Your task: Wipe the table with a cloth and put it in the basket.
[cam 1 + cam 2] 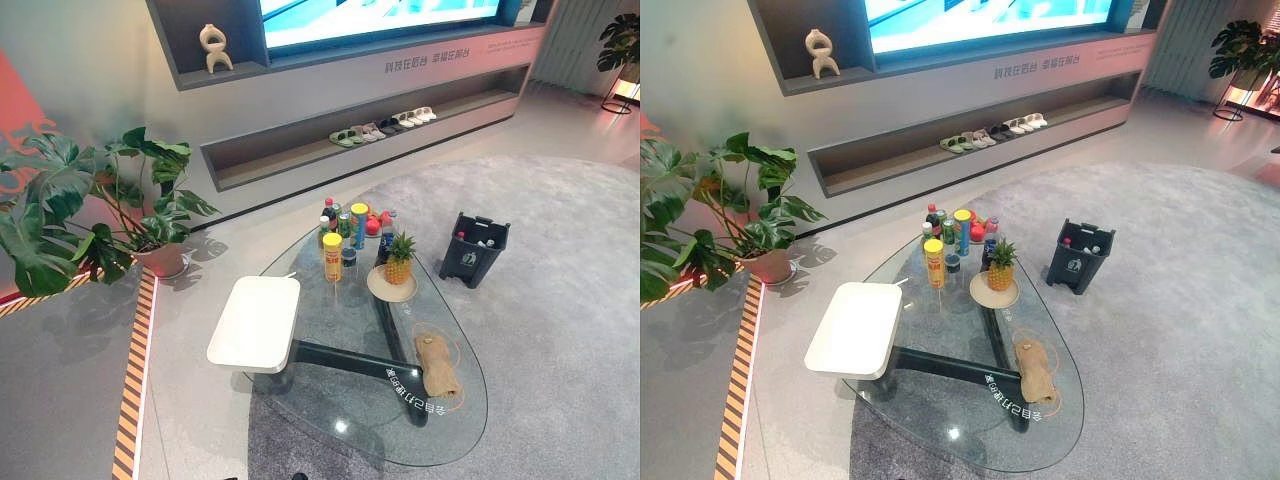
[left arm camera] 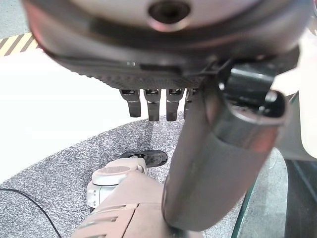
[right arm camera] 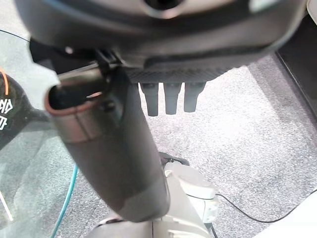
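Observation:
A tan cloth lies crumpled on the glass table, at its near right side. The dark basket stands on the grey carpet to the right of the table's far end, with a few small things inside. My left hand hangs over the carpet with its fingers straight and nothing in them. In its own wrist view my right hand hangs the same way, fingers straight and holding nothing, with the table's glass edge beside it. Both hands are well short of the cloth.
Several bottles and cans cluster at the table's far end, beside a pineapple on a plate. A white tray-like slab sits on the table's left side. A potted plant stands far left. Shoes line a low shelf.

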